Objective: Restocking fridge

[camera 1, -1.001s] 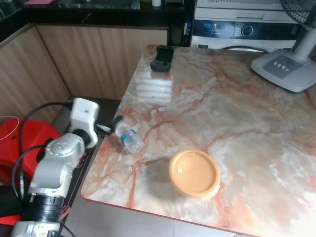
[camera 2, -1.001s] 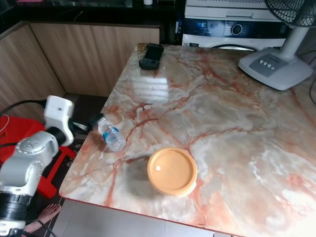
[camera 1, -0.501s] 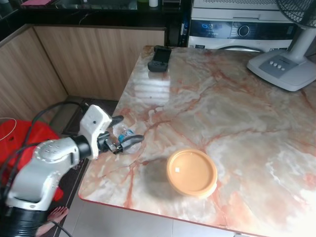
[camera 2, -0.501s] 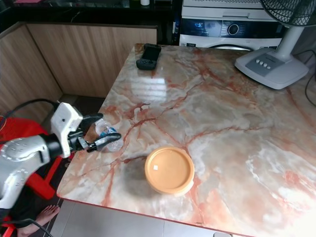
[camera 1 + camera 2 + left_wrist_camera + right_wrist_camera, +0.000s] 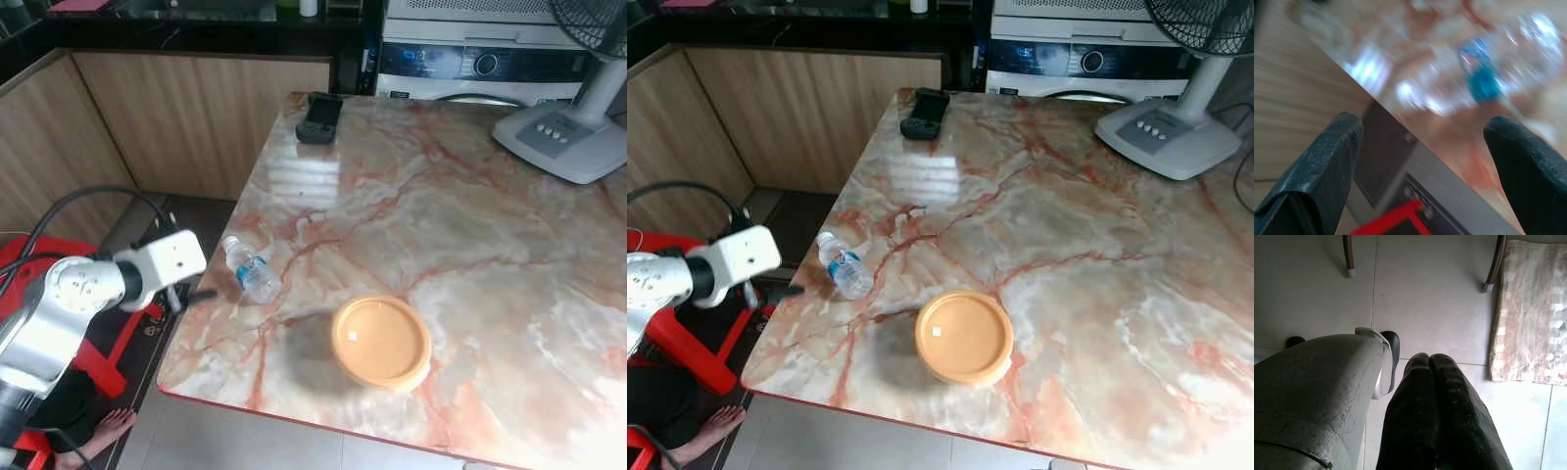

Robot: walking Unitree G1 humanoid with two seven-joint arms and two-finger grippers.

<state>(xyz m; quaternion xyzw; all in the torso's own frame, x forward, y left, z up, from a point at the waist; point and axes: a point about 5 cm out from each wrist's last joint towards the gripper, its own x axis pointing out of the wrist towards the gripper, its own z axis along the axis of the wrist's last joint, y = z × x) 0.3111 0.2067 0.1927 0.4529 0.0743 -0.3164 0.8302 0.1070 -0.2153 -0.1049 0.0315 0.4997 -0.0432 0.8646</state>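
**Water bottle within reach at the bench's left edge**

A small water bottle (image 5: pixel 251 272) lies on its side on the marble bench (image 5: pixel 470 225), close to the left edge, its cap pointing to the far left. To its right, nearer the front edge, sits a round orange lidded container (image 5: pixel 381 343). The left pincer (image 5: pixel 1425 142) hovers just off the left edge, level with the bottle, its fingers (image 5: pixel 1327 156) spread wide and holding nothing; the wrist view shows the bottle ahead between them, blurred. The right pincer (image 5: pixel 1432 396) hangs idle over the floor with its fingers pressed together, empty.

The step in hand looks to be picking up the bottle for the fridge. To do it well, the left pincer should come in low over the edge, straddle the bottle across its middle near the blue label, and close squarely. A glancing touch would likely set it rolling, perhaps off the bench.
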